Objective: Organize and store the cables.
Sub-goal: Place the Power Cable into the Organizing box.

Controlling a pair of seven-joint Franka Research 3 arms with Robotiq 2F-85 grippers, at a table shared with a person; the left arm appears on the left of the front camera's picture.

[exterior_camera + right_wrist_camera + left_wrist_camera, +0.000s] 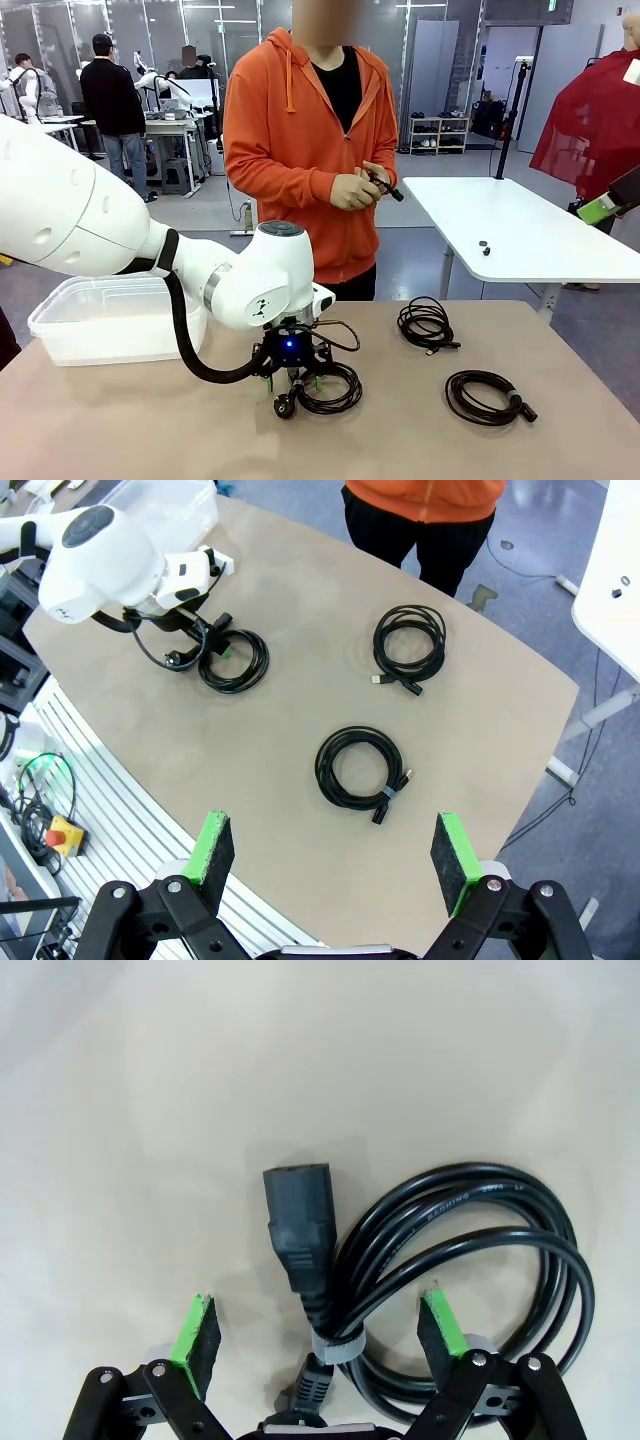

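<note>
Left gripper [318, 1305], jaws wide, straddles the near-left cable [460, 1205]; right gripper [330, 830], also wide, hangs high above the table [300, 710].

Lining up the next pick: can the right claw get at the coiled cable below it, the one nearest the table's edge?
Probably yes. The right claw hangs open above that cable, which lies flat on bare table, apart from the other coils, with the left arm far off.

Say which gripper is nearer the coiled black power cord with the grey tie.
Left. The left gripper straddles the coiled black power cord, open pads either side of its tie; the right gripper hangs open high above the table, far off.
</note>
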